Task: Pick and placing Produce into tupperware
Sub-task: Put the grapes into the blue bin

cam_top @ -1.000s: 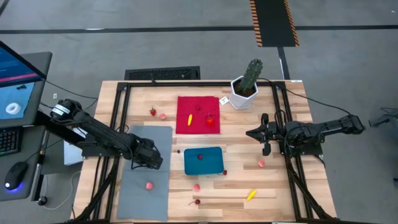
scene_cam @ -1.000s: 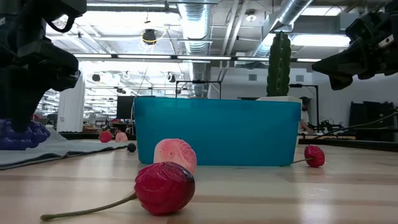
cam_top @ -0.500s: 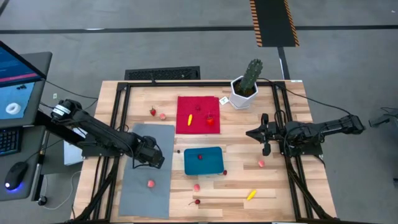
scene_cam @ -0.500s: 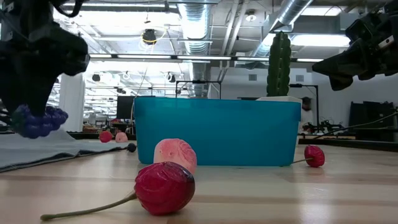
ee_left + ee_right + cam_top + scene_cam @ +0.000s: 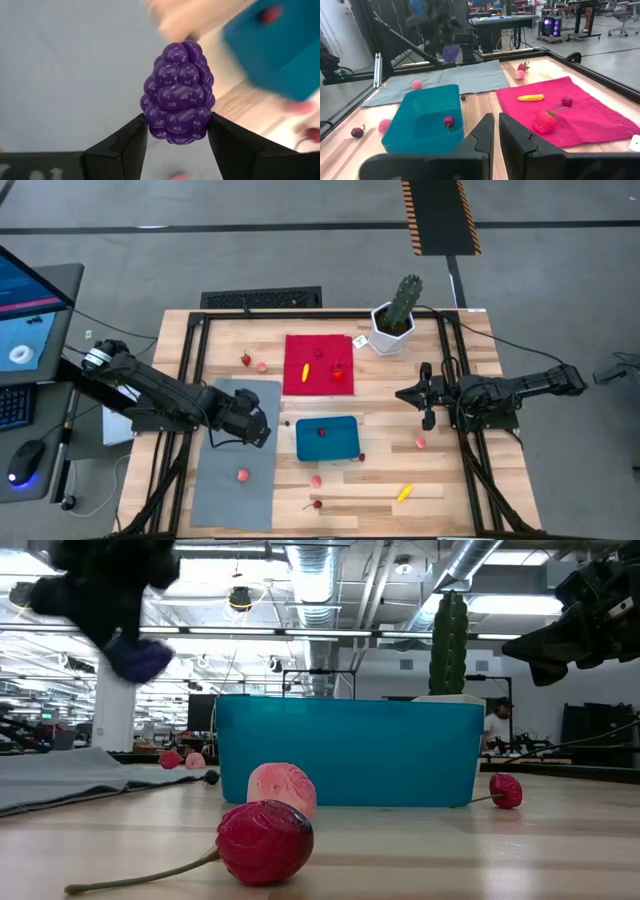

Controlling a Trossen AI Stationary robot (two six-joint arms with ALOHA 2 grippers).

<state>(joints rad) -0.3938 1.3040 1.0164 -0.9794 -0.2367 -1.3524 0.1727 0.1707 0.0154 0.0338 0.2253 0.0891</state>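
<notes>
purple berry cluster (image 5: pixel 178 94) clamped in left gripper (image 5: pixel 178 131) above grey mat (image 5: pixel 236 462).

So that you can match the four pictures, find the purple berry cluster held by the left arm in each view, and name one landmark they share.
High view: hidden under the left gripper, over the grey mat's right edge.
Low view: purple berry cluster, upper left, lifted.
Left wrist view: centre, between the jaws.
Right wrist view: far, top, above the mat.
Shared landmark: the teal tupperware.

Cactus (image 5: pixel 403 302): upright in white pot, table's far edge.
Red cloth (image 5: pixel 318 376): flat.
Grey mat (image 5: pixel 225 490): flat.
</notes>
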